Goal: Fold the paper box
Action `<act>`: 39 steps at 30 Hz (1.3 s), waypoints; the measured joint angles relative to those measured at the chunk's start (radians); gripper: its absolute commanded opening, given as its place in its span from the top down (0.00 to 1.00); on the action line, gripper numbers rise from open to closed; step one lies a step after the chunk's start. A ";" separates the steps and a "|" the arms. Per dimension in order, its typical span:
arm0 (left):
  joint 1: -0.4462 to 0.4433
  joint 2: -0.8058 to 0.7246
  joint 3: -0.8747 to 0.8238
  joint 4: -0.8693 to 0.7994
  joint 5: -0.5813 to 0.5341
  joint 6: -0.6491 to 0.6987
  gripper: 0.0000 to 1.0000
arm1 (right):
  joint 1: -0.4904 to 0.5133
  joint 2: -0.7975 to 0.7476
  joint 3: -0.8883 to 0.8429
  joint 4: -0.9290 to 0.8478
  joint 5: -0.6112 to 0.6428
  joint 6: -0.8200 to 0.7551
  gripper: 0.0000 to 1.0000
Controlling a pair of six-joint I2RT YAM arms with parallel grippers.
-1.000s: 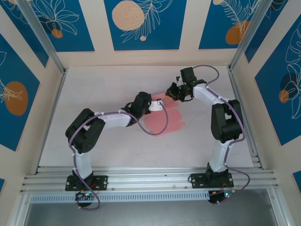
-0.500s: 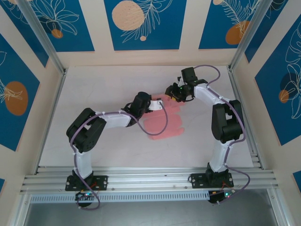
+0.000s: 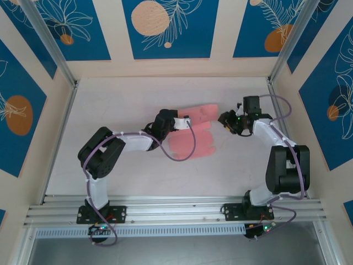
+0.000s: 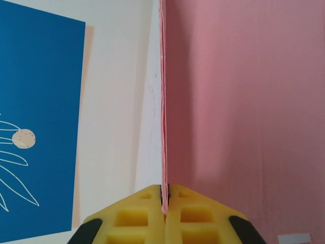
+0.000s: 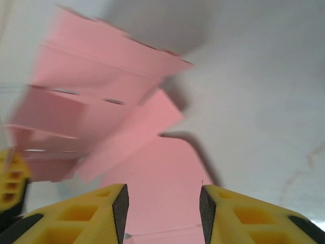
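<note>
**Paper box** (image 3: 190, 144): a tabbed sheet of plain salmon-pink card, unmarked, lying near the middle of the white tabletop (image 3: 121, 99). Its near panels lie flat, with rounded tabs along the right side.

**Left claw** (image 3: 186, 121): just beyond the flat panels, clenched on a raised part of the card. In the left wrist view the yellow fingers (image 4: 127, 218) meet on the card's edge. That edge runs straight away from them, seen edge-on, with a broad pink face to its right.

**Far panel:** slants up and to the right from that grip, clear of the tabletop. It casts a shadow in the right wrist view.

**Right claw** (image 3: 223, 118): right of the sheet and apart from it, released, its fingers spread and pointing toward the card.
</note>
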 measured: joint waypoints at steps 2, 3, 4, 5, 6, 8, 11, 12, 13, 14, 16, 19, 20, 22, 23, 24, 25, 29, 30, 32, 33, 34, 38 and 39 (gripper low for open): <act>0.000 0.000 -0.003 0.005 0.000 0.005 1.00 | -0.003 0.039 -0.027 0.021 -0.017 0.000 0.56; 0.000 0.000 -0.005 0.006 0.000 0.006 1.00 | 0.000 0.063 -0.032 0.035 -0.028 0.000 0.56; 0.000 0.000 -0.005 0.007 0.000 0.006 1.00 | 0.000 0.085 -0.032 0.049 -0.035 -0.001 0.56; 0.000 0.000 -0.005 0.008 0.000 0.006 1.00 | 0.002 0.111 -0.032 0.072 -0.048 -0.001 0.56; 0.000 0.000 -0.005 0.008 0.000 0.006 1.00 | 0.003 0.135 -0.032 0.093 -0.058 -0.001 0.57; 0.000 0.000 -0.005 0.009 0.000 0.006 1.00 | 0.006 0.178 -0.029 0.129 -0.075 -0.002 0.56; 0.000 0.001 -0.005 0.010 0.000 0.006 1.00 | 0.017 0.239 -0.006 0.159 -0.083 -0.008 0.56; 0.000 0.002 -0.005 0.010 0.000 0.006 1.00 | 0.022 0.257 0.005 0.167 -0.084 -0.012 0.56; 0.000 0.002 -0.005 0.010 0.000 0.006 1.00 | 0.029 0.272 0.018 0.176 -0.085 -0.014 0.56; 0.000 0.003 -0.005 0.009 0.000 0.006 1.00 | 0.035 0.283 0.028 0.182 -0.087 -0.016 0.56; 0.000 0.003 -0.005 0.010 0.000 0.006 1.00 | 0.049 0.303 0.051 0.200 -0.093 -0.024 0.56; 0.000 0.004 -0.005 0.010 0.000 0.006 1.00 | 0.063 0.328 0.074 0.230 -0.104 -0.031 0.56; 0.000 0.004 -0.005 0.010 0.000 0.006 1.00 | 0.067 0.337 0.079 0.240 -0.107 -0.031 0.55; 0.000 0.004 -0.005 0.009 0.000 0.006 1.00 | 0.069 0.359 0.087 0.253 -0.114 -0.031 0.56; 0.000 0.004 -0.005 0.009 0.000 0.006 1.00 | 0.069 0.369 0.090 0.259 -0.117 -0.031 0.56; 0.000 0.004 -0.005 0.009 0.000 0.006 1.00 | 0.069 0.383 0.093 0.264 -0.121 -0.031 0.56; 0.000 0.004 -0.005 0.010 0.000 0.006 1.00 | 0.069 0.389 0.096 0.268 -0.134 -0.030 0.59; 0.000 0.004 -0.005 0.010 0.000 0.006 1.00 | 0.074 0.391 0.097 0.292 -0.146 -0.030 0.61; 0.000 0.004 -0.005 0.010 0.000 0.006 1.00 | 0.078 0.391 0.097 0.298 -0.151 -0.030 0.61; 0.000 0.004 -0.005 0.010 0.000 0.006 1.00 | 0.085 0.389 0.097 0.304 -0.156 -0.030 0.61; 0.000 0.004 -0.005 0.010 0.000 0.006 1.00 | 0.089 0.386 0.097 0.305 -0.158 -0.030 0.61; 0.000 0.004 -0.005 0.010 0.000 0.006 1.00 | 0.093 0.380 0.097 0.305 -0.159 -0.030 0.61; 0.000 0.004 -0.005 0.010 0.000 0.005 1.00 | 0.100 0.344 0.097 0.305 -0.156 -0.031 0.61; 0.000 0.004 -0.005 0.010 -0.001 0.003 1.00 | 0.102 0.337 0.098 0.305 -0.155 -0.031 0.61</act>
